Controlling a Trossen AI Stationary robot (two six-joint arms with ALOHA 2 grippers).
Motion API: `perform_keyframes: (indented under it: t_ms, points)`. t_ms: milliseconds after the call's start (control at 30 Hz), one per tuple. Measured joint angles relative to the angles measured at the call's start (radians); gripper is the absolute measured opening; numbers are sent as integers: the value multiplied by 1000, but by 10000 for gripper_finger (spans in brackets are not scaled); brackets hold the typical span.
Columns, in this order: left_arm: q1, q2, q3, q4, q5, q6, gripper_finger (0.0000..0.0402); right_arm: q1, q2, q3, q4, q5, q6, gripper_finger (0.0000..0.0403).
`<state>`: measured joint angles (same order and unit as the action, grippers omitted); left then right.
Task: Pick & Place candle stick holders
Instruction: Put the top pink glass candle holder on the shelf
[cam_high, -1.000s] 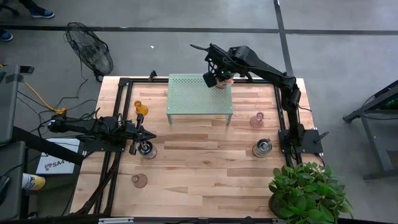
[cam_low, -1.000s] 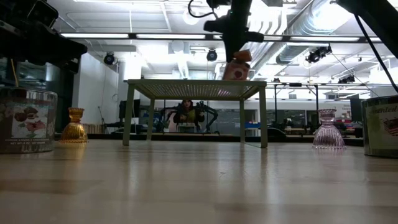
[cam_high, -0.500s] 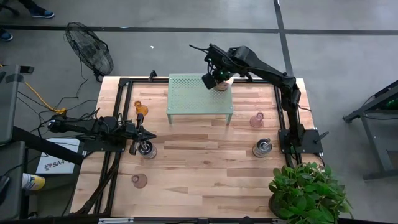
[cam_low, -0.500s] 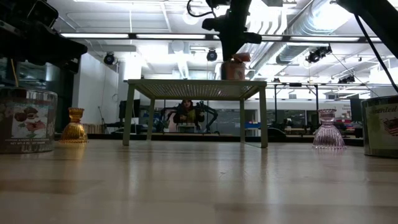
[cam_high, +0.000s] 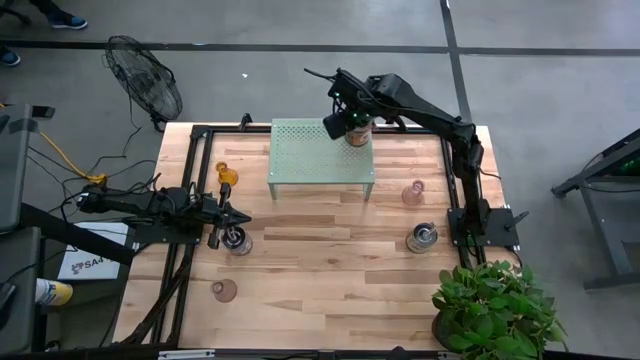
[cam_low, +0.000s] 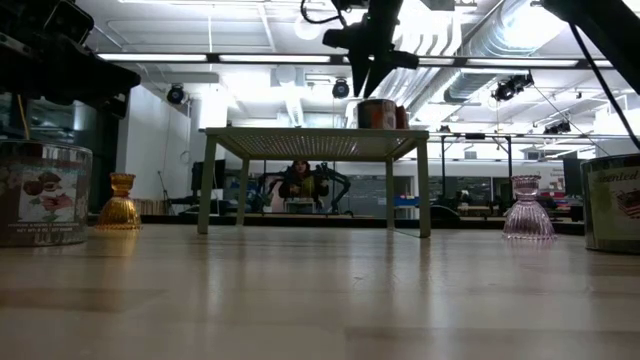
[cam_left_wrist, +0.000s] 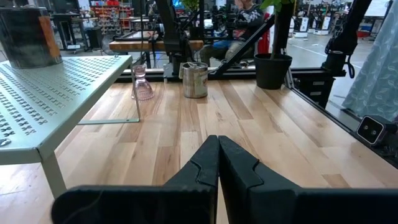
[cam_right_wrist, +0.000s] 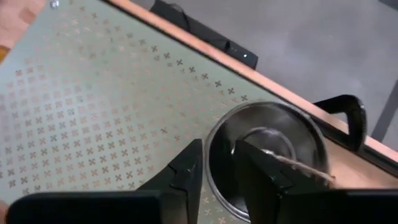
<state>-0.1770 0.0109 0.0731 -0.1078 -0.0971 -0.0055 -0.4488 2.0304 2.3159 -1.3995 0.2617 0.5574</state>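
My right gripper (cam_high: 352, 120) hangs over the far right corner of the pale green perforated stand (cam_high: 310, 160), with its fingers at a silvery metal cup-shaped holder (cam_right_wrist: 267, 155). That holder stands upright on the stand top (cam_low: 377, 113). My left gripper (cam_left_wrist: 217, 140) is shut and empty near the table's left edge, beside another silvery holder (cam_high: 238, 241). On the table stand an amber holder (cam_high: 227, 176), a pink glass holder (cam_high: 413, 192), a silvery holder (cam_high: 422, 238) and a pinkish holder (cam_high: 224, 290). My right gripper has the holder's rim (cam_right_wrist: 210, 158) between its two fingers, one finger inside the cup and one outside. The fingers come from above, pointing down. The holder stands upright with its base on the stand top.
A potted plant (cam_high: 495, 305) stands at the table's near right corner. A black frame (cam_high: 190, 190) runs round the table's edges. A fan (cam_high: 145, 85) stands off the table's far left. There is bare wood in the table's middle and near part.
My right gripper has barely moved and is now opening to let go of the silvery holder. The holder was tilted just above the stand; it now stands upright on the stand's far right corner.
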Motion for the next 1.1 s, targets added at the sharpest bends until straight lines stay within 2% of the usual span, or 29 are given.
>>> perform_keyframes:
  t_ms: [200, 400, 700, 1100]
  points:
    - [0, 0, 0, 0, 0, 0, 1, 2, -3, 39, -87, 78, 38, 103]
    - [0, 0, 0, 0, 0, 0, 1, 13, -38, 29, -174, 98, 112, 110]
    - [0, 0, 0, 0, 0, 0, 1, 19, -75, 4, -171, 18, 140, 110]
    - [0, 0, 0, 0, 0, 0, 1, 43, -76, 4, -171, 26, 131, 110]
